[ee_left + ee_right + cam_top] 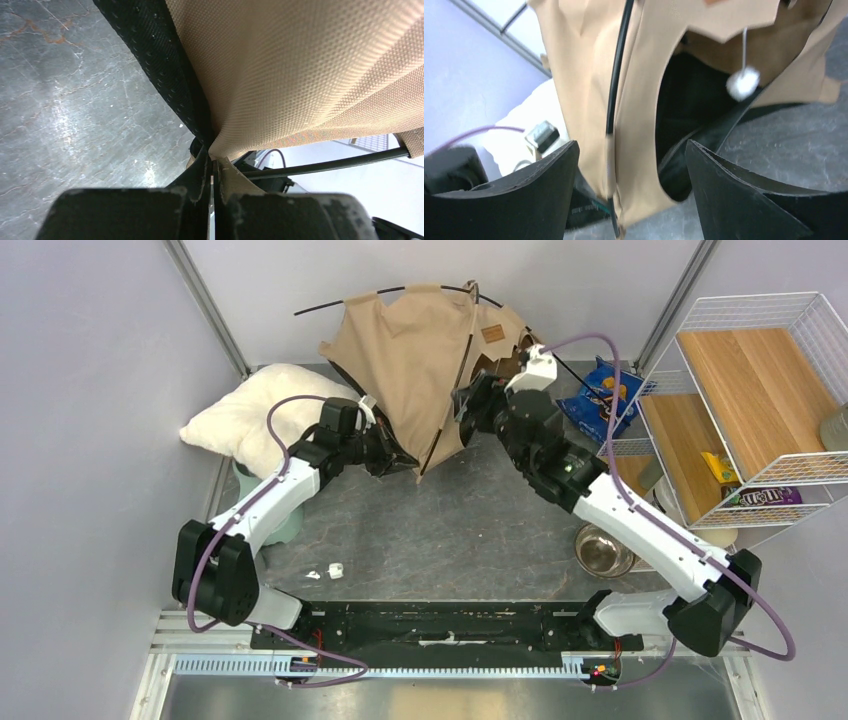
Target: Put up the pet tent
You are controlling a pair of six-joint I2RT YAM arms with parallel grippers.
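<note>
The tan pet tent (420,350) stands half raised at the back of the table, with thin black poles (455,390) crossing over it. My left gripper (395,452) is shut on the tent's lower front corner. In the left wrist view, tan fabric (300,65) and black lining (160,55) run into the closed left gripper (212,165). My right gripper (465,405) is open at the tent's right side. In the right wrist view the right gripper (631,150) straddles a tan fabric edge (584,75) and a pole (616,75) without touching them. A white pompom (742,82) dangles at the dark opening.
A fluffy white pillow (260,415) lies at the left on a pale green stool (275,525). A blue snack bag (600,395) sits right of the tent, beside a wire rack (760,400). A metal bowl (603,552) is near the right arm. Small white bits (335,567) lie at the front.
</note>
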